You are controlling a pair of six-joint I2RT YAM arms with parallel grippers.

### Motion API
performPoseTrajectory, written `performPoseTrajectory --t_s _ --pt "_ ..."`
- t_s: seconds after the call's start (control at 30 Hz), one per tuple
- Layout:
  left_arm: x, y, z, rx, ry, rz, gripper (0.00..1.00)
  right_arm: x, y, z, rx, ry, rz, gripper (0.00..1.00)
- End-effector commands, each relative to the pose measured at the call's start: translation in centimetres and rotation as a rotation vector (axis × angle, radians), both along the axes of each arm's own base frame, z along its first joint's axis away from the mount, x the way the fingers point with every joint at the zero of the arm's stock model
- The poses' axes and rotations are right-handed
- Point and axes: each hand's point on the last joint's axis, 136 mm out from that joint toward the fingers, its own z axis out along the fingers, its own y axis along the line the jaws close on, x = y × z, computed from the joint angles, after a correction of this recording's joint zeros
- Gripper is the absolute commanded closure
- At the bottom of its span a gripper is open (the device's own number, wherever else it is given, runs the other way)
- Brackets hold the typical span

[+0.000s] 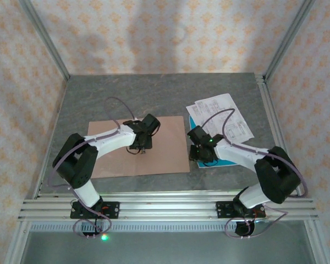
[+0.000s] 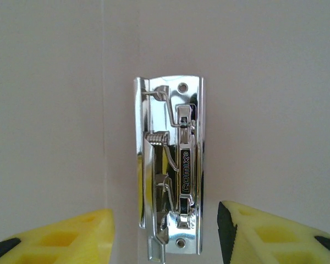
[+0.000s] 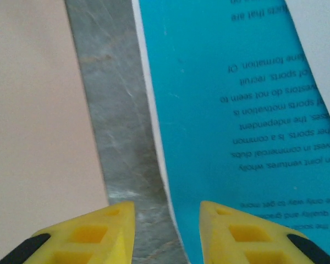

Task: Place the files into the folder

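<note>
The pinkish-brown folder (image 1: pixel 165 148) lies open and flat on the table's left half. Its metal clip (image 2: pixel 170 165) runs upright on the pale inner card (image 2: pixel 275 99). My left gripper (image 1: pixel 140 147) hovers over the clip, open, with a yellow finger (image 2: pixel 71 236) on either side of the clip's lower end. The files lie at the right: white printed sheets (image 1: pixel 220 110) fanned over a teal-blue sheet (image 3: pixel 231 110). My right gripper (image 1: pixel 201 155) is open over the teal sheet's left edge, and its fingertips (image 3: pixel 102 231) straddle that edge. Nothing is held.
A strip of grey table (image 3: pixel 121 126) separates the folder's right edge (image 3: pixel 33 110) from the teal sheet. Aluminium frame posts (image 1: pixel 264 82) and patterned walls bound the table. A rail (image 1: pixel 165 201) carrying both arm bases runs along the near edge.
</note>
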Motion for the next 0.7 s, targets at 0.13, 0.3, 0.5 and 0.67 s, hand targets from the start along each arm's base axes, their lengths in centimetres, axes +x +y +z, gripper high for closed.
performPoseTrajectory --t_s 0.13,0.3,0.5,0.67 --pt "1.0 -0.4 -1.1 0.017 0.010 -0.032 0.50 -0.2 -0.1 -0.8 -0.106 0.036 0.104 0.68" --pt "1.1 -0.6 -1.6 0.021 0.015 -0.039 0.52 -0.2 -0.2 -1.1 -0.133 0.052 0.125 0.76" --pt "1.3 -0.1 -1.9 0.061 0.019 -0.041 0.53 -0.6 -0.5 -2.0 -0.161 0.085 0.151 0.82" --pt "1.2 0.2 -0.5 0.055 -0.014 -0.040 0.52 -0.4 -0.6 -1.9 -0.178 0.075 0.170 0.92"
